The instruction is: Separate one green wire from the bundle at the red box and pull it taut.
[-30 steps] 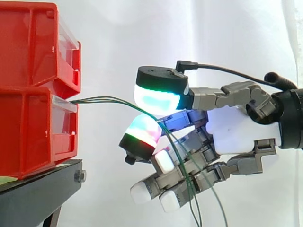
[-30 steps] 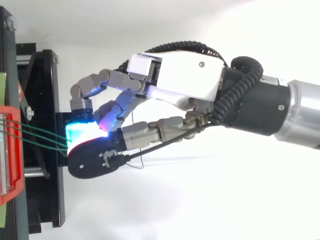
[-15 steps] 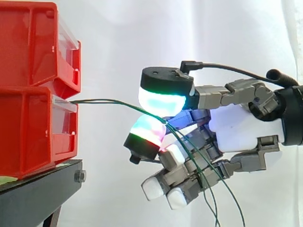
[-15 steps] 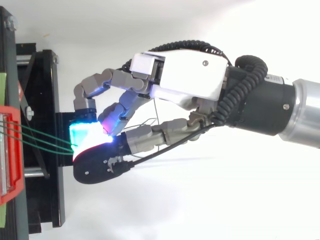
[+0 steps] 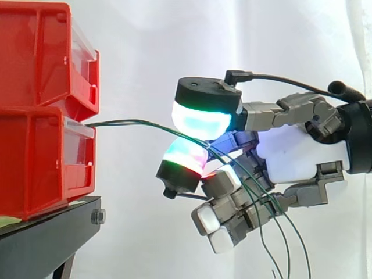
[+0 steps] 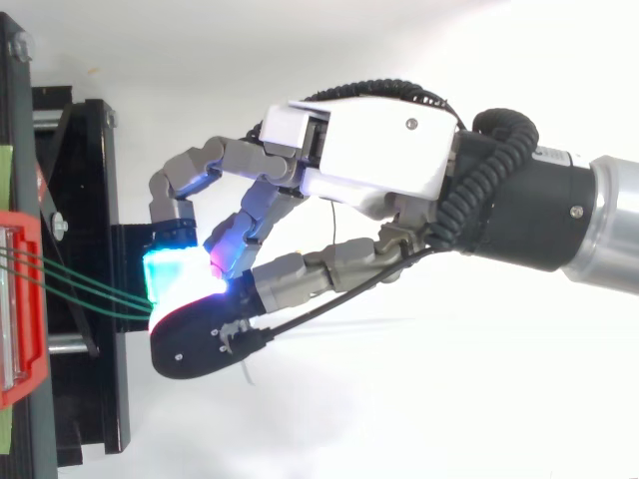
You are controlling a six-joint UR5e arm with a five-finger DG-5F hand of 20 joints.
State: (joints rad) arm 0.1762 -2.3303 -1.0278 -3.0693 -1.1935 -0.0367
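Three thin green wires [image 5: 133, 122] leave the front of the lower red box [image 5: 40, 157] and run right, nearly level, to my hand [image 5: 296, 157]. Two glowing fingertips [image 5: 200, 119] press together on the wires, one pad above and one below. Past the pinch the wires drop down across the curled lower fingers and trail off the bottom of the side view. From above, the wires [image 6: 90, 284] converge from the box [image 6: 22, 299] into the pinch under the hand [image 6: 369, 160]. I cannot tell whether one wire is apart from the others.
A second red box [image 5: 40, 52] is stacked on the lower one. Both rest on a black stand [image 5: 46, 232] at the left. A white curtain hangs behind, and open space lies right of the stand.
The hand has drawn a little to the right, away from the box, still pinching the wires. Its lower fingers have curled in further, and the hanging wire ends have shifted right.
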